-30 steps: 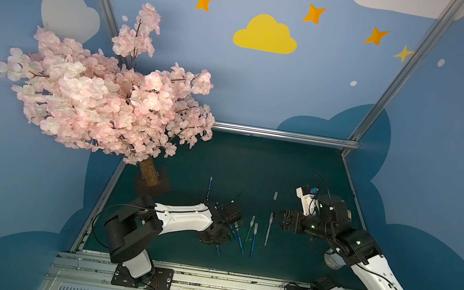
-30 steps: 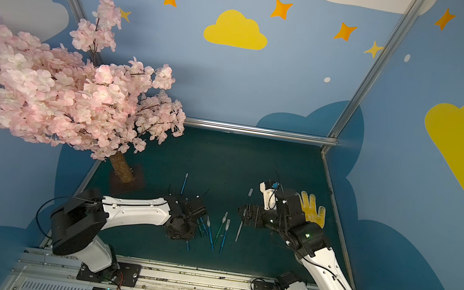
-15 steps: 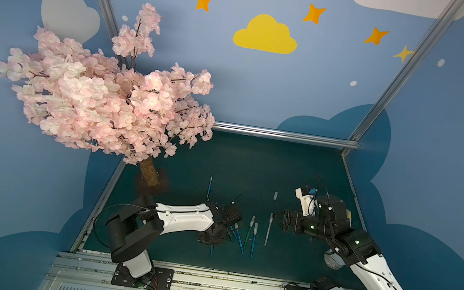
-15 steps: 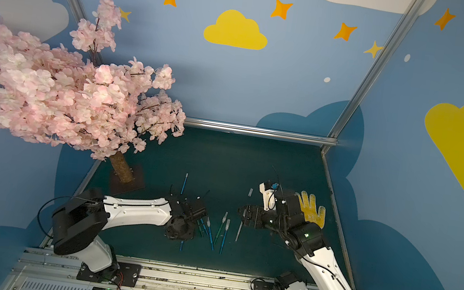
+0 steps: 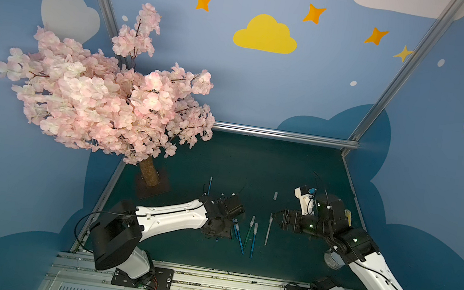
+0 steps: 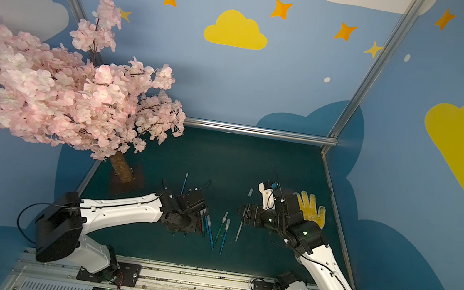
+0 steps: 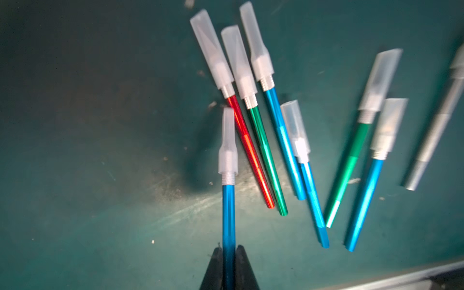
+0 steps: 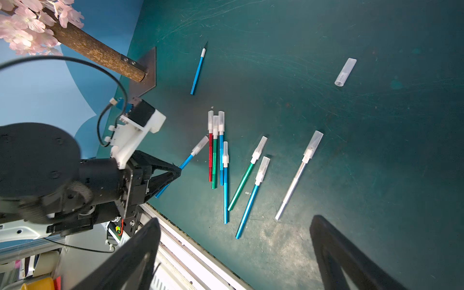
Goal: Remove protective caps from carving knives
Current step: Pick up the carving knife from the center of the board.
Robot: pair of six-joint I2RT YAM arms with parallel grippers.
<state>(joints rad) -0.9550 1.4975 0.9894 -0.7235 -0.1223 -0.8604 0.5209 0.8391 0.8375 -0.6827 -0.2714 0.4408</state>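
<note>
Between the shut jaws of the left claw (image 7: 229,263) sits a blue carving knife (image 7: 228,213), protective cap (image 7: 228,140) on, just ahead. Right claw (image 8: 234,219) gapes wide, empty; next, I reckon, it pinches that cap and pulls straight off. Beyond: seven capped knives (image 8: 244,177), farthest a loose cap (image 8: 345,72).

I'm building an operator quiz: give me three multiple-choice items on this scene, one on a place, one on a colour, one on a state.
1. The loose cap lies: A on a blade; B alone on the mat; C inside a gripper.
2. The knife in the left gripper is: A red; B green; C blue.
3. The right gripper is: A open; B shut on a cap; C shut on a knife.
B: it lies apart from every knife. C: blue handle between shut jaws. A: jaws spread, nothing between.
</note>
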